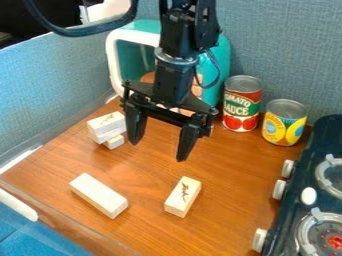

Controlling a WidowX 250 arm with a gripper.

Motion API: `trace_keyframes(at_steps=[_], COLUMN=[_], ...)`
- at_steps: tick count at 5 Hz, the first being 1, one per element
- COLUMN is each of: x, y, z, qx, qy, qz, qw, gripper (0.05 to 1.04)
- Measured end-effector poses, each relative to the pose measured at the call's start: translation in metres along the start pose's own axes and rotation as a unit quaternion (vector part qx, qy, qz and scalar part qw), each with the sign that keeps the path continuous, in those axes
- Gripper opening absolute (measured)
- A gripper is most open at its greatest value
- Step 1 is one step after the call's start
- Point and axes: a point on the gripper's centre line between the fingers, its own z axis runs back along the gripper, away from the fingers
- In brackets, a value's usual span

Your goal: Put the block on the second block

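Observation:
My black gripper [159, 150] hangs over the middle of the wooden table, its two fingers spread wide with nothing between them. Below and to its left lies a long pale wooden block [98, 195], set at a slant. A shorter pale block [182, 197] with a dark mark on top rests to the right of that one, nearer the table's front. At the back left, several pale blocks [107, 125] are stacked, the top one also bearing a dark mark; they stand left of the gripper.
A tomato can [242, 103] and a yellow can [284, 122] stand at the back right. Behind the arm is a teal and white box-like object [223, 65]. A dark toy stove [294, 200] lines the right side. Blue-grey partitions [60, 90] border the table [150, 230].

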Motion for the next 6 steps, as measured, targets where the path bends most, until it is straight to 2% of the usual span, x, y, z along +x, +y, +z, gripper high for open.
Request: trace_keyframes(at_steps=[1, 2, 3, 4, 6], x=[-0.001, 0.002, 0.005, 0.008, 0.027], y=[-0.002, -0.004, -0.001, 0.0, -0.004], z=[-0.009, -0.027, -0.029, -0.035, -0.072], qx=[0.003, -0.01, -0.019, -0.028, -0.057], qy=[0.016, 0.043, 0.039, 0.053, 0.102], qz=[-0.003, 0.002, 0.01, 0.007, 0.024], qw=[0.9999, 0.999, 0.999, 0.9982, 0.9929], gripper=[1.0, 1.0, 1.0, 1.0, 1.0])
